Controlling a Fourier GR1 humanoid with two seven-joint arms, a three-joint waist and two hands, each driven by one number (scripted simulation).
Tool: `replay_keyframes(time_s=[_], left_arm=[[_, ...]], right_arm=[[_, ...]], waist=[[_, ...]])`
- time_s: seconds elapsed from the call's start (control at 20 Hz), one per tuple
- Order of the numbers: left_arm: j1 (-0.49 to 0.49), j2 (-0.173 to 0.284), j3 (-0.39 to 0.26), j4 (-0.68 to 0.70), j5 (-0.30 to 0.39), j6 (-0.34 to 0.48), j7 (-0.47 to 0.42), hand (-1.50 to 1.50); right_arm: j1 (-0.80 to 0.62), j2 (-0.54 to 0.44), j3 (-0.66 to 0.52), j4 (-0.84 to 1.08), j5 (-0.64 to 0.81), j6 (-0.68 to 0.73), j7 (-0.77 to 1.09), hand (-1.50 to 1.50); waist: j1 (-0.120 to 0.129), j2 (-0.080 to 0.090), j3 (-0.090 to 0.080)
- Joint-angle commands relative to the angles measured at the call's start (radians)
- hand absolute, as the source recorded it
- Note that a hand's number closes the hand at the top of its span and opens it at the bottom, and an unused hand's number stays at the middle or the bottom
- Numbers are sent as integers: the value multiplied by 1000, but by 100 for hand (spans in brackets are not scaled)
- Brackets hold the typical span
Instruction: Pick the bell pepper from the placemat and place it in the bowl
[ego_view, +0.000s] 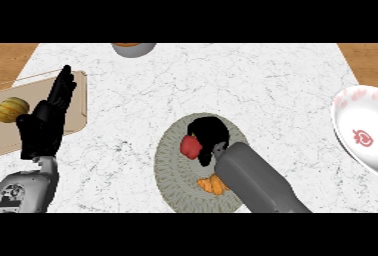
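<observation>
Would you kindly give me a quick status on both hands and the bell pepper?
Left hand open, resting at left edge. Right hand curled round red bell pepper, over placemat. Bowl at right edge, nothing between.

Head view looks steeply down (single camera) at counter (221, 80).

We count two hands: the left hand (46, 120) and the right hand (209, 134). We see one round placemat (171, 172), and on it one red pepper (191, 147) and one orange piece (213, 185) we cannot identify. There is one white bowl (353, 131) with a red mark, one grey pot (133, 49) at the far edge, one board (77, 107), and one yellow-green squash (12, 109) on it.
</observation>
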Motion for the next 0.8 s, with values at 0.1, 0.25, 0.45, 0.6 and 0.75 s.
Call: replay_keyframes(time_s=[0.1, 0.25, 0.45, 0.6, 0.75], left_arm=[[38, -35, -15, -11, -44, 8, -27, 0], [-32, -63, 3, 98, -35, 14, -81, 0], [-10, -25, 45, 27, -5, -35, -36, 0], [25, -40, 9, -20, -56, 9, 5, 0], [58, -24, 49, -3, -41, 15, -12, 0]], right_arm=[[-26, 5, 68, 76, -18, -72, -60, 150], [38, 4, 121, -43, -27, -99, 18, 150], [60, -9, 33, -45, 53, -78, -97, 150], [241, -52, 171, -296, 36, -95, -87, 150], [447, -100, 324, -431, 66, -161, -169, 150]], waist=[[5, 2, 0], [-3, 1, 0], [-9, -1, 0], [-35, -11, 0], [-67, -22, 0]])
